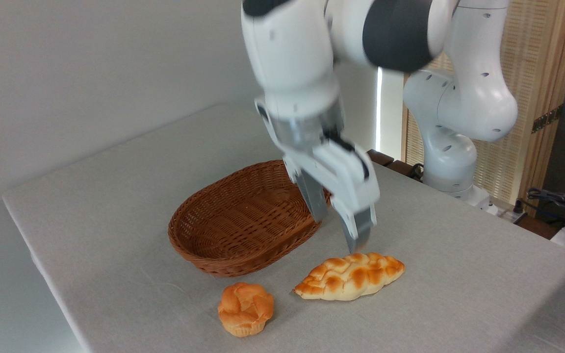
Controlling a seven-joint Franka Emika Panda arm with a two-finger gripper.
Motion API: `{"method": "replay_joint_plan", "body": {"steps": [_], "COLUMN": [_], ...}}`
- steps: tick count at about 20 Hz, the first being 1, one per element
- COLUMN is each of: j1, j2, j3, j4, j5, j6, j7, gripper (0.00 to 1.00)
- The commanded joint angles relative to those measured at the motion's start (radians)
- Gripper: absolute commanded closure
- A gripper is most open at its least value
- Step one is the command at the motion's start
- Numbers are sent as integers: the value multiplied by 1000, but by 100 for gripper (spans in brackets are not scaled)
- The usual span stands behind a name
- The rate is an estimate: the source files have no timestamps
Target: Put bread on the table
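Observation:
The bread (350, 276), a braided cream loaf with golden-orange patches, lies flat on the grey-beige table (115, 186) in front of the basket. My gripper (339, 229) hangs just above the loaf's back edge, fingers pointing down and spread apart. It is open and nothing sits between the fingers. The near fingertip ends close over the loaf's top; whether it touches the loaf I cannot tell.
An oval brown wicker basket (243, 220) with nothing in it stands behind and to the left of the loaf. A small round orange bun (245, 309) rests near the table's front edge. The arm's white base (451, 162) rises at the far right, with cables beyond it.

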Motion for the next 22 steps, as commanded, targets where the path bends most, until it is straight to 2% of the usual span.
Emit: {"method": "replay_joint_plan", "body": {"steps": [1, 2, 4, 6, 8, 9, 14, 22], "j1": [83, 92, 96, 115, 117, 117, 115, 115], "j2": [-3, -1, 6, 26, 42, 52, 115, 126], "j3": [-76, -103, -167, -226, -270, -289, -332, -333], "j4": [160, 186, 253, 308, 313, 315, 342, 358], "j5": [-107, -133, -138, -141, -134, -134, -128, -120], "j6": [-78, -76, -76, -76, -65, -61, -35, -36], "j7": [-13, -18, -41, -157, -300, -335, -375, -371], "gripper": [0, 0, 0, 0, 0, 0, 0, 0]}}
